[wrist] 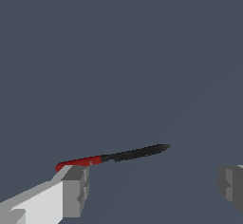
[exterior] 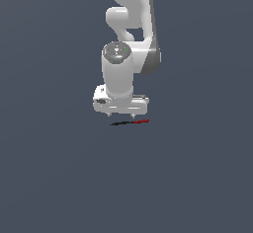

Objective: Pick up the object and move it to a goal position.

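No readable text, labels, numbers or signs anywhere in either view (arm housing plain white, floor bare grey).

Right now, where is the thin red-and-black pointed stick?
In the exterior view, the thin red-and-black stick lies flat on the grey floor, just below the open gripper, its red half toward that view's right.
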`<move>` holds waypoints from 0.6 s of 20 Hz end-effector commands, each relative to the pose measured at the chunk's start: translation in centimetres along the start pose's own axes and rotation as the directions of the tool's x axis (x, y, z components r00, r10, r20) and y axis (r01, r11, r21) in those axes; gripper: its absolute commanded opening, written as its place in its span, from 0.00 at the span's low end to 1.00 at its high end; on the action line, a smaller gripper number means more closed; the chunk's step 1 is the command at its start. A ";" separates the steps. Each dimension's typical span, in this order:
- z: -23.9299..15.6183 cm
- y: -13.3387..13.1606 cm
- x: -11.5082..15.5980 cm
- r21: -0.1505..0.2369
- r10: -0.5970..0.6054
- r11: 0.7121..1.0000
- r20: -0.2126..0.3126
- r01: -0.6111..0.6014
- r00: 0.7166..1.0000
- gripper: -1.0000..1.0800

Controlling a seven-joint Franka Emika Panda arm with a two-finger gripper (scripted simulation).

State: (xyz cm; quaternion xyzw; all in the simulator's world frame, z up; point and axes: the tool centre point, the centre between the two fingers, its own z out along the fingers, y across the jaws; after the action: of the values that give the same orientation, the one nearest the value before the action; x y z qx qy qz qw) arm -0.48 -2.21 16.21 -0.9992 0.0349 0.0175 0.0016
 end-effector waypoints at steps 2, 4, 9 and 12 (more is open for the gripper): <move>0.1 -0.2 -0.1 0.001 0.010 1.000 0.000 -0.010 1.000 0.96; 0.3 -0.2 -0.1 0.001 0.026 1.000 0.000 -0.026 1.000 0.96; 0.8 -0.5 -0.3 0.004 0.087 0.996 0.000 -0.087 0.996 0.96; 1.3 -0.7 -0.5 0.007 0.139 0.990 0.000 -0.139 0.990 0.96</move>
State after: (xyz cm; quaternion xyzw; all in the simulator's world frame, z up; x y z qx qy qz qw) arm -0.86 -1.58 15.18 -0.9957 0.0915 0.0171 0.0033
